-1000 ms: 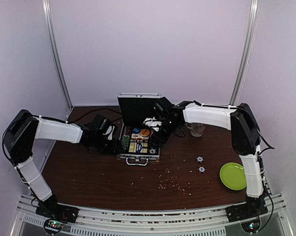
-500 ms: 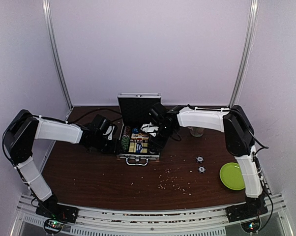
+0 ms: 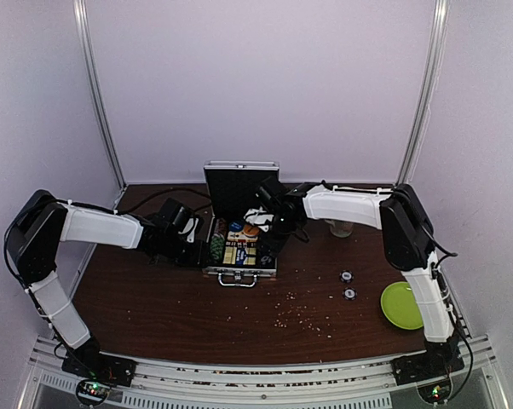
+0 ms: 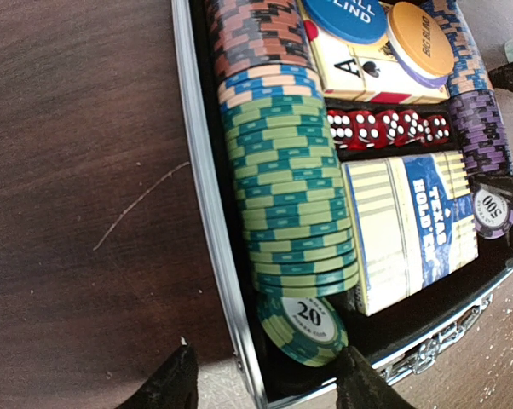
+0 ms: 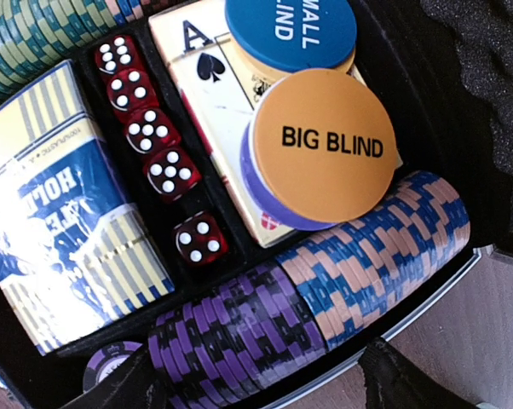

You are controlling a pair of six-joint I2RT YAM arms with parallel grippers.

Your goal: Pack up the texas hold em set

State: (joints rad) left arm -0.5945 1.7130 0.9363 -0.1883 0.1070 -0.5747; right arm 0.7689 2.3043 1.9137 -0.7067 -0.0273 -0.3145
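The silver case (image 3: 214,271) of the texas hold em set lies open in the middle of the table, lid upright. In the left wrist view it holds green chips (image 4: 291,196), red dice (image 4: 384,128), a blue-cream deck (image 4: 414,226) and an orange disc (image 4: 420,41). My left gripper (image 4: 265,379) is open and straddles the case's left wall by a green 20 chip (image 4: 308,319). My right gripper (image 5: 256,383) is open over the row of purple chips (image 5: 231,341), one finger (image 5: 401,383) outside the rim. The Big Blind disc (image 5: 325,145) rests on a card stack.
Two loose chips (image 3: 348,285) lie on the table right of the case. Farther right sits a lime green plate (image 3: 403,305). A mug (image 3: 342,227) stands behind the right forearm. Crumbs (image 3: 299,315) are scattered in front of the case.
My right arm has swung left, carrying its gripper farther over the case's right side. The left arm and the case have not moved.
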